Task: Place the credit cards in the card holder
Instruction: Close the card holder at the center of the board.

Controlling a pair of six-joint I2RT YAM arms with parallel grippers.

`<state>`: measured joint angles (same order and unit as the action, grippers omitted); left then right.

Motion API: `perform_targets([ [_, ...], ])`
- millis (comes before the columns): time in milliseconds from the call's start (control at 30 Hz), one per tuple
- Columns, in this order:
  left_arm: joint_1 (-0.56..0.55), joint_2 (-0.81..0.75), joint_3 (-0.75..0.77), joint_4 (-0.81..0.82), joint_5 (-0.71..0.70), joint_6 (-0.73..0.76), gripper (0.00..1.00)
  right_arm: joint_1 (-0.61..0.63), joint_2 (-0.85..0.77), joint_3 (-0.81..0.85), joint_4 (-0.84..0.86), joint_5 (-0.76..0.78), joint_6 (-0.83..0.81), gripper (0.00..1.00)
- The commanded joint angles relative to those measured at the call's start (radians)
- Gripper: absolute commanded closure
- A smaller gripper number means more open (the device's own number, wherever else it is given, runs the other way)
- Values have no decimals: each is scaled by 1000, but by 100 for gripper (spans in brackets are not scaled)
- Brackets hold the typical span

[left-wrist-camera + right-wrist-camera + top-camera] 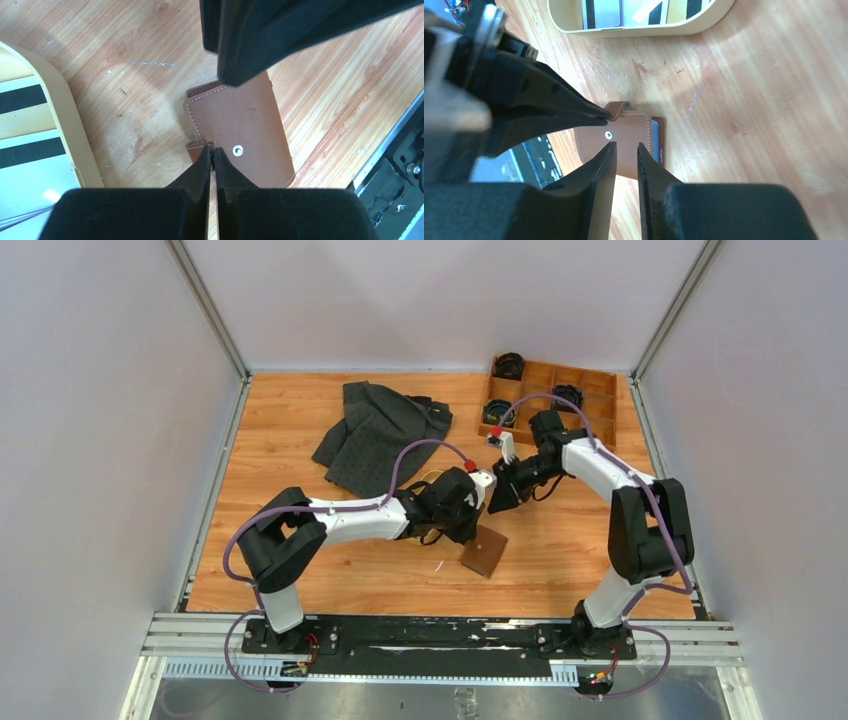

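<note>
Pinching the small strap (618, 107) of the brown card holder (240, 120), the left gripper (214, 152) has both fingers pressed tight together on the leather. The holder lies flat on the wooden table (749, 100), towards the near edge and just beside a pale oval tray (644, 31). Its metal snap (238, 150) is bare, so the strap looks undone, but the body is folded shut. The right gripper (626, 146) hangs just above the holder with a narrow gap between its fingers and nothing in them. The cards (609, 11), black, white and grey, mostly seem to lie in the tray; a blue edge, likely a card, shows in the holder, though the rest of its inside is hidden. By this reading the task is barely begun: the holder needs opening, then every card in the tray needs lifting and sliding in.
</note>
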<state>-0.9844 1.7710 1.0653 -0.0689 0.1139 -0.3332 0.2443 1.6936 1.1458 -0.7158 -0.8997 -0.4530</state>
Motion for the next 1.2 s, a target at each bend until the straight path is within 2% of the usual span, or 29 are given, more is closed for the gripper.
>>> perform_targets([
  [0, 5, 9, 5, 12, 40, -11, 100, -32, -38, -33, -78, -49, -252, 72],
  [100, 12, 8, -2, 19, 26, -21, 100, -33, -126, -96, -111, -61, -478, 72],
  [200, 22, 6, -11, 40, 42, -24, 100, -75, -311, -202, -99, -109, -859, 70],
  [267, 27, 6, -17, 60, 54, -23, 100, -128, -409, -284, -100, -147, -1165, 46],
  [333, 29, 10, -16, 64, 68, -18, 100, -140, -449, -362, -99, -94, -1473, 31],
  [367, 29, 16, -14, 65, 75, -13, 100, -140, -443, -387, -96, -75, -1580, 26],
  [433, 29, 24, -11, 64, 92, -4, 100, -138, -384, -398, -115, -71, -1775, 23],
  [500, 29, 28, -7, 64, 100, 4, 100, -133, -296, -364, -221, -77, -1997, 20],
  [567, 30, 30, -5, 64, 105, 12, 100, -130, -219, -330, -297, -98, -2139, 18],
  [633, 31, 34, -3, 64, 109, 19, 100, -124, -174, -319, -307, -100, -2218, 16],
  [833, 32, 42, 4, 65, 131, 34, 100, -99, -154, -345, -270, -84, -2233, 10],
  [967, 34, 53, 20, 64, 139, 45, 100, -69, -192, -411, -118, -67, -2154, 5],
  [1167, 44, 81, 54, 45, 155, 64, 100, -43, -219, -441, 28, -55, -2041, 5],
])
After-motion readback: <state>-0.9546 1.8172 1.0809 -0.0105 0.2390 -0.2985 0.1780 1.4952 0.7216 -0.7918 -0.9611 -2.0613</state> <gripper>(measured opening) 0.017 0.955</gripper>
